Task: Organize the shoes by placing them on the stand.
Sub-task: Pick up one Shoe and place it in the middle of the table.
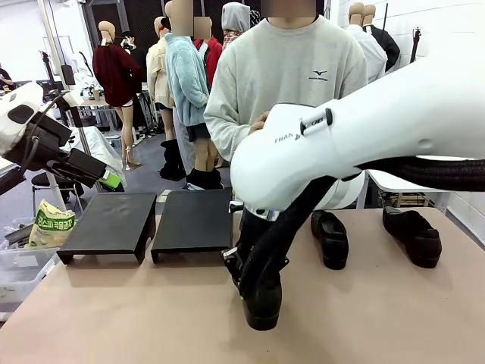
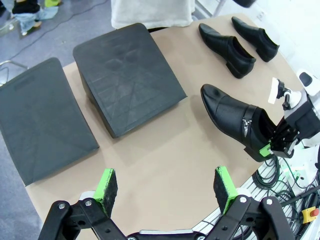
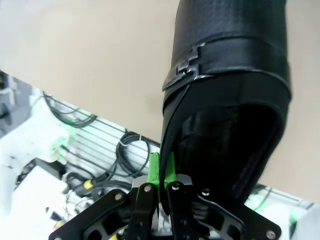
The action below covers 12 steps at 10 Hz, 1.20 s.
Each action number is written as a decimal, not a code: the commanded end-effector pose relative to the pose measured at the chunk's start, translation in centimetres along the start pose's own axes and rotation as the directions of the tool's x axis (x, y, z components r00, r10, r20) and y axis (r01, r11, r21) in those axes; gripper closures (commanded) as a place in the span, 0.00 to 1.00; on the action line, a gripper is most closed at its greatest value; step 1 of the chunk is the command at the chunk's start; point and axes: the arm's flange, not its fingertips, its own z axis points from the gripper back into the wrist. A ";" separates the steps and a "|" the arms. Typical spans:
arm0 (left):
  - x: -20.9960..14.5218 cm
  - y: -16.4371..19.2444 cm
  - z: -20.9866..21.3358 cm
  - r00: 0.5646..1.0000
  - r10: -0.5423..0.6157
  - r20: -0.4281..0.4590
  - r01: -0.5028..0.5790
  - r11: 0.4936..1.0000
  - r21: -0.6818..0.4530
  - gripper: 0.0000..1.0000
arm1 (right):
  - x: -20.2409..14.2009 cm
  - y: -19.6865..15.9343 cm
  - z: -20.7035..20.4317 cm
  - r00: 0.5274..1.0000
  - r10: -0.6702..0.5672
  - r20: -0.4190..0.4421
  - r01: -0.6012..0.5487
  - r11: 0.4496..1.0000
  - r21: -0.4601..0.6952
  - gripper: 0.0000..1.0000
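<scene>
Three black glossy shoes are in view. Two shoes point(image 1: 330, 239) point(image 1: 413, 236) lie at the table's right side, also seen as a pair point(image 2: 225, 42) point(image 2: 255, 35) at the far end in the left wrist view. The third shoe point(image 1: 262, 305) point(image 2: 231, 116) point(image 3: 235, 100) sits low near the front edge, its toe toward the stands. My right gripper point(image 1: 244, 267) point(image 2: 272, 146) point(image 3: 161, 170) is shut on its heel rim. Two black stands point(image 1: 110, 224) point(image 1: 194, 220) sit side by side at the left. My left gripper point(image 1: 107, 180) point(image 2: 165, 185) hangs open above the table's left side.
A person in a grey sweatshirt point(image 1: 292, 72) stands at the far edge behind the stands. A printed bag point(image 1: 51, 224) and a clear bin point(image 1: 15, 267) sit off the table's left. Cables point(image 2: 285, 192) hang past the front edge.
</scene>
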 end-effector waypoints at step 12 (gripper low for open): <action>-0.1 0.3 0.1 1.000 -0.003 0.000 0.003 1.000 -0.009 0.00 | 0.5 0.2 -4.2 0.992 -0.120 -0.043 0.118 0.992 -0.043 0.55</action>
